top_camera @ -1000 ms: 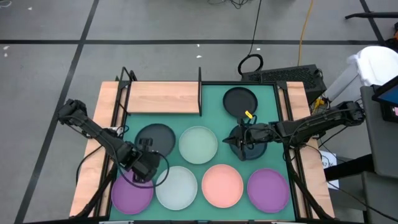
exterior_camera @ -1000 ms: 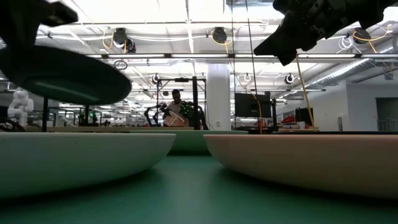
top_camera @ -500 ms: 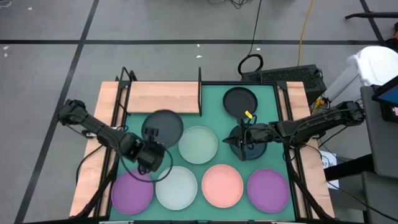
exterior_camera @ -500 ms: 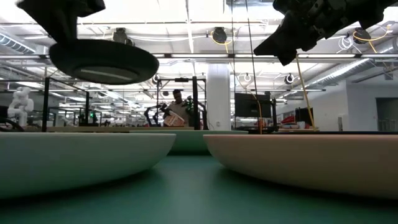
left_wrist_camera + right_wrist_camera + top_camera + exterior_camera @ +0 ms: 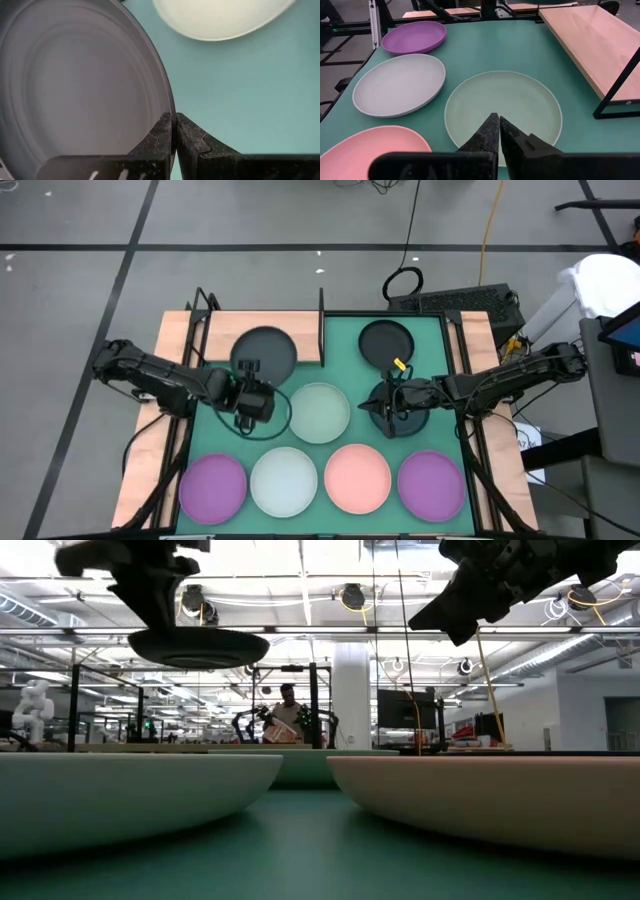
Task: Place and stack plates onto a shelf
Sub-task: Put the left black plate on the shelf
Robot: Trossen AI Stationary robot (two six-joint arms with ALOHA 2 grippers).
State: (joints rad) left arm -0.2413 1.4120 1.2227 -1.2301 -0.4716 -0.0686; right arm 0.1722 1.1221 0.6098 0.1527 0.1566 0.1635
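Observation:
My left gripper (image 5: pixel 249 377) is shut on a dark plate (image 5: pixel 265 351) that hangs in the air over the middle of the wooden shelf's near edge; the low view shows this plate (image 5: pixel 199 646) well above the mat. My right gripper (image 5: pixel 384 406) is shut and hovers high (image 5: pixel 470 595) over a second dark plate (image 5: pixel 408 420), its fingers (image 5: pixel 490 131) pointing toward the pale green plate (image 5: pixel 502 105). A third dark plate (image 5: pixel 386 341) lies flat on the mat. Two purple plates (image 5: pixel 212 488) (image 5: pixel 432 483), the white-blue one (image 5: pixel 284 480) and the pink one (image 5: pixel 358 477) lie along the near edge. My left gripper pinches the dark plate's rim (image 5: pixel 169 102) at the plate's near side, one finger on the upper face and one on the outside of the rim. The fingers point steeply down, coming from the table's left side. The plate is lifted clear and sits about level.
The shelf's black posts (image 5: pixel 321 310) and frame (image 5: pixel 198 330) stand at its ends. A green mat (image 5: pixel 340 370) covers the table between wooden side strips (image 5: pixel 470 340). A keyboard and cables (image 5: pixel 455 300) lie beyond the far right corner. People and equipment show far behind (image 5: pixel 288 710).
My left gripper has carried the dark plate from the mat's left middle toward the far edge, up and over the middle of the shelf's near edge, staying shut on its rim. The plate has stayed about level. The right arm has kept still.

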